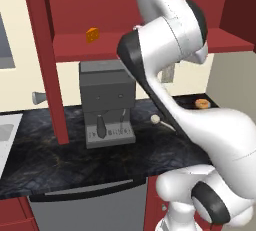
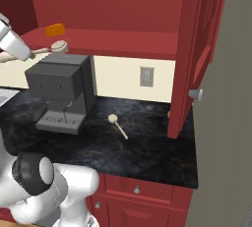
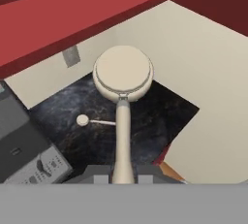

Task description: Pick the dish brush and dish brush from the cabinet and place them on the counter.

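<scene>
Two dish brushes: we see our gripper clamped tight on one dish brush by its handle, raised beside the cabinet shelf edge; the other dish brush lies mid-counter.

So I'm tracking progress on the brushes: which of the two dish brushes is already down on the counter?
The dish brush lying flat on the black counter, right of the coffee machine. The other brush is off the counter, its handle clamped in the gripper.
</scene>
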Available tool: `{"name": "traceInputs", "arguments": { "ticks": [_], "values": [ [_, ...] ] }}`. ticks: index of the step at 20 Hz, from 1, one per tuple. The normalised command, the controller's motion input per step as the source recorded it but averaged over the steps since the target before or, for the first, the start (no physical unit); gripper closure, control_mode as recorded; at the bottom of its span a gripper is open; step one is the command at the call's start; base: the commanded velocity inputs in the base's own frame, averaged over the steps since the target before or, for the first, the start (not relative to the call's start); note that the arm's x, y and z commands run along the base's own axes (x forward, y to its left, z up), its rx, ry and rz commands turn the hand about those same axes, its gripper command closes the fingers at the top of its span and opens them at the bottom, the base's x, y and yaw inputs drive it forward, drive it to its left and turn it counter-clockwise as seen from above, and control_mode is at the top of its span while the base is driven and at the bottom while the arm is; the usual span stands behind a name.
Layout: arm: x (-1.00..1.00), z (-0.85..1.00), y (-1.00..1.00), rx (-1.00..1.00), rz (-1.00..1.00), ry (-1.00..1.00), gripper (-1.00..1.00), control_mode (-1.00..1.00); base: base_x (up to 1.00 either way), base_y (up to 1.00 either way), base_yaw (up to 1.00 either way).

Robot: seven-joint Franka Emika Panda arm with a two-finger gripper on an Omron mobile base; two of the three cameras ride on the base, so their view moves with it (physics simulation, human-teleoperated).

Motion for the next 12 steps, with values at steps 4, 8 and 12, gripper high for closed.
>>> {"name": "traceInputs", "arguments": {
  "ticks": [4,8,12],
  "values": [
    [-1.0,-0.14,-0.71,0.0,0.02,-0.13,1.0,-1.0,0.0,0.0,0.0],
    [-0.85,-0.26,-0.56,0.0,0.0,-0.07,1.0,-1.0,0.0,0.0,0.0],
    [-0.16,-0.49,-0.38,0.01,0.0,0.0,1.0,-1.0,0.0,0.0,0.0]
  ]
}}
